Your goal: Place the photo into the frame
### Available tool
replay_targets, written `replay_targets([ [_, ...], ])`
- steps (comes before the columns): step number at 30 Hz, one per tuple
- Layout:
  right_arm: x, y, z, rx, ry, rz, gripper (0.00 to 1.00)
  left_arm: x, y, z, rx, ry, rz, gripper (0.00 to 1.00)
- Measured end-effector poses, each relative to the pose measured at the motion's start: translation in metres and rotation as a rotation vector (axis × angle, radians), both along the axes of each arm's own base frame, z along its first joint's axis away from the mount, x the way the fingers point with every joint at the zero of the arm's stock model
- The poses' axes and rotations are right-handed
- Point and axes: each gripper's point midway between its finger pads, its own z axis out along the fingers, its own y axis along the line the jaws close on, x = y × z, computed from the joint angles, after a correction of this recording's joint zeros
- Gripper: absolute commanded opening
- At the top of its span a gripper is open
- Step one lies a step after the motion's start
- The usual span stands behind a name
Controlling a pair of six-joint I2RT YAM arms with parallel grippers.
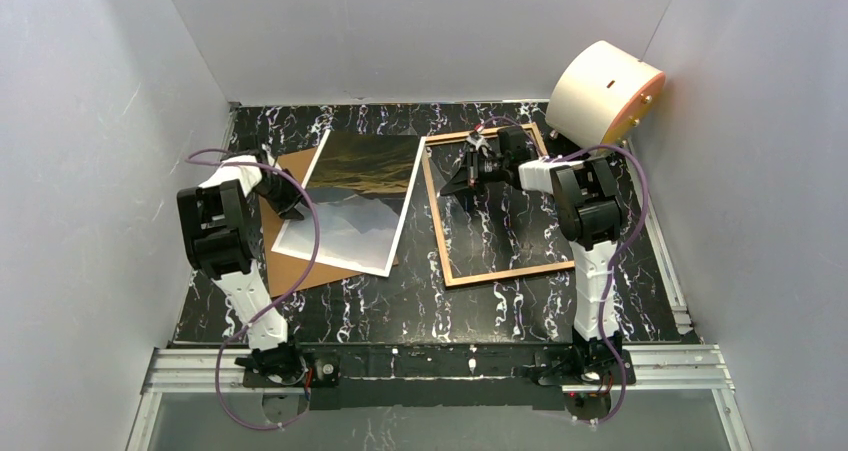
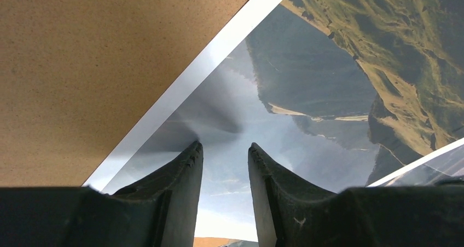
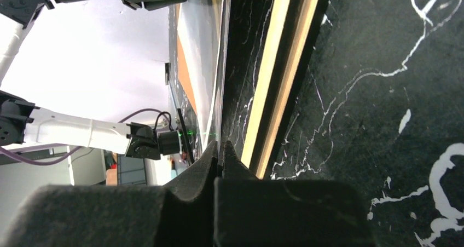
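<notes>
The photo point(image 1: 350, 206) lies face up, its left part resting on a brown backing board point(image 1: 300, 263). The frame point(image 1: 500, 271) lies flat to its right, light wood face up. My left gripper point(image 1: 293, 205) is open at the photo's left edge. In the left wrist view its fingertips point(image 2: 224, 146) stand apart just over the photo point(image 2: 306, 77), beside the board point(image 2: 82, 66). My right gripper point(image 1: 447, 187) is shut, low inside the frame's left rail. In the right wrist view its closed tips point(image 3: 220, 148) line up with a thin clear sheet's edge point(image 3: 220, 82). The frame's rail point(image 3: 273, 77) runs beside them. The right gripper pinches the sheet.
A cream round drum point(image 1: 605, 91) sits against the right wall behind the frame's far right corner. White walls close in the black marbled table point(image 1: 420, 301) on three sides. A metal rail point(image 1: 440, 366) runs along the near edge.
</notes>
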Motion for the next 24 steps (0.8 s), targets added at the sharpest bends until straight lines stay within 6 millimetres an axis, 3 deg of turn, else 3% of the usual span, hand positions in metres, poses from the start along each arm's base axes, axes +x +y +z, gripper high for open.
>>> replay_targets([
  [4, 0.006, 0.001, 0.006, -0.017, -0.002, -0.009, 0.01, 0.0, 0.005, -0.001, 0.011, 0.003, 0.022, 0.34],
  [8, 0.016, 0.0, 0.024, -0.063, -0.017, -0.037, 0.01, -0.002, 0.023, -0.001, 0.066, -0.001, 0.084, 0.34],
  [16, 0.031, -0.002, 0.122, -0.074, -0.176, -0.09, 0.01, -0.007, 0.046, -0.001, 0.128, -0.001, 0.16, 0.35],
  [19, 0.03, -0.003, 0.148, -0.059, -0.222, -0.095, 0.01, -0.007, 0.05, -0.001, 0.151, 0.002, 0.169, 0.36],
  [24, 0.024, -0.002, 0.15, -0.069, -0.2, -0.089, 0.01, -0.013, 0.066, 0.004, 0.235, 0.019, 0.197, 0.42],
])
